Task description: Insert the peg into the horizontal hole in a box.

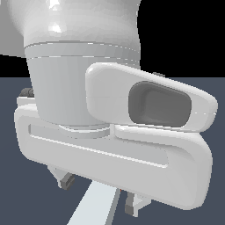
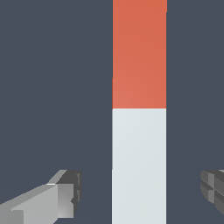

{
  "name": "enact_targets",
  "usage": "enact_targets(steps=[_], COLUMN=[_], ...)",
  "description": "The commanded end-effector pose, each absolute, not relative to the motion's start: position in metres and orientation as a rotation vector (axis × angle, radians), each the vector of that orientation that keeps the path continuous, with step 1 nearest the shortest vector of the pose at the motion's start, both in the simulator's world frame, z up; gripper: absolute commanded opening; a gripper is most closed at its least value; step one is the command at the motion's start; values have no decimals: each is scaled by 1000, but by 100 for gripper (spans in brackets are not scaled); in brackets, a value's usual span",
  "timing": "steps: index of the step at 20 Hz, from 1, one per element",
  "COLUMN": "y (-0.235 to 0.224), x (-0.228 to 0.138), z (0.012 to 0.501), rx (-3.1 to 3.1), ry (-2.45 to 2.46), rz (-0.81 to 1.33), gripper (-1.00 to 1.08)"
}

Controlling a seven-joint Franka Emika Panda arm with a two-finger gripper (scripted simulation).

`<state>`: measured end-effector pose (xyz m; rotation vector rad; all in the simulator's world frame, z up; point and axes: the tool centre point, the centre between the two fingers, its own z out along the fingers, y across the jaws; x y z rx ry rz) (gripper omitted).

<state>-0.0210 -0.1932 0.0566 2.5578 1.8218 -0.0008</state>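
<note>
The peg (image 2: pixel 139 131) lies flat on the dark floor, its pale grey-white part nearer my fingers and its orange-red end farther along. My gripper (image 2: pixel 140 192) is open and straddles the pale part, with one fingertip (image 2: pixel 65 192) on either side and a clear gap to the bar. In the exterior view the white hand fills most of the picture; the gripper (image 1: pixel 99 193) hangs just above the pale peg (image 1: pixel 94 206), which runs out under it. The box and the hole are out of view.
Dark blue-grey floor (image 2: pixel 52 87) surrounds the peg in the wrist view. The arm's white wrist housing (image 1: pixel 114 132) blocks most of the exterior view.
</note>
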Motion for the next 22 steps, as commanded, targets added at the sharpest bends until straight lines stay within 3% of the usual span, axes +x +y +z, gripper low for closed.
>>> enact_targets(steps=[1,10,11,22], y=[-193,-194,-194,-194], x=[-22,-21,-21,-21], z=[44,20,20,20], rx=[2560,2561,2561,2560], ry=[1821,1820,1820,1820], rz=[-1,0,0,0], gripper=[100,100,-100,-100])
